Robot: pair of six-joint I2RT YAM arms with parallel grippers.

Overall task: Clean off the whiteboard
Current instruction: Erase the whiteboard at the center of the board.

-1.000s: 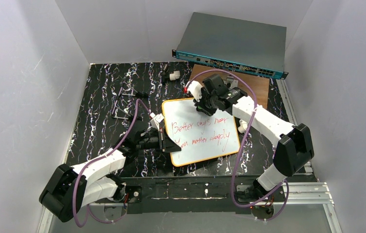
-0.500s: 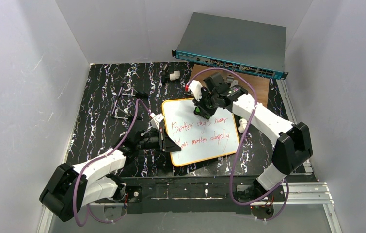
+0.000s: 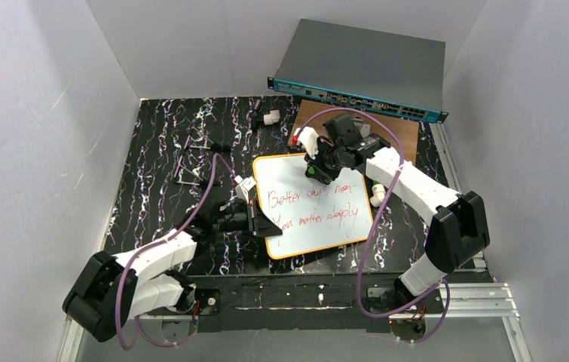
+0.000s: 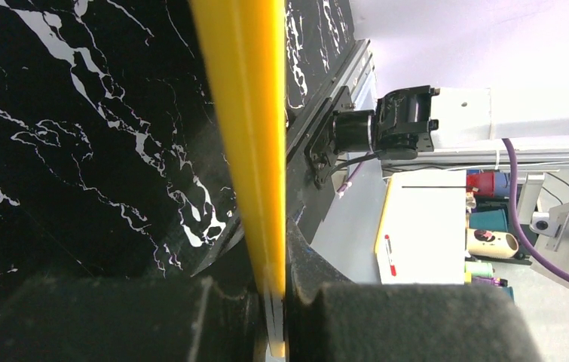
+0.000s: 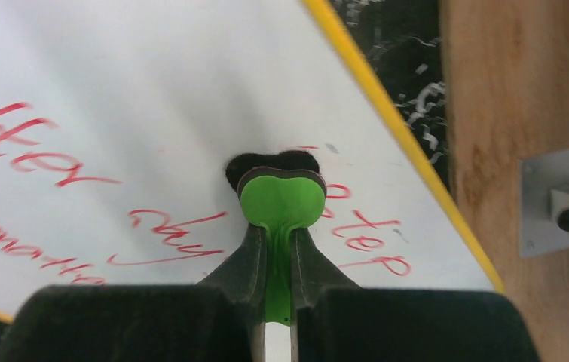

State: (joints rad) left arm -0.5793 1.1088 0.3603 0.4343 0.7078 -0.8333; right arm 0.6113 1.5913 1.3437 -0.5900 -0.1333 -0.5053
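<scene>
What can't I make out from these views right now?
- Right wrist view: whether the green plastic eraser actually presses the flat white whiteboard with yellow-orange rim; its own head hides the contact.
- Left wrist view: the board's face; only the rim shows edge-on, its gripped stretch hidden by the left fingers.
- Top view: the board's far edge is partly hidden by the right arm.

The whiteboard's (image 3: 319, 234) near strip is free. The left end effector (image 3: 264, 224) blocks its left edge, and the right end effector (image 3: 313, 171) with a green eraser (image 5: 281, 200) blocks its far part. A wooden board (image 3: 405, 139) and a grey switch (image 3: 360, 68) stand beyond.
</scene>
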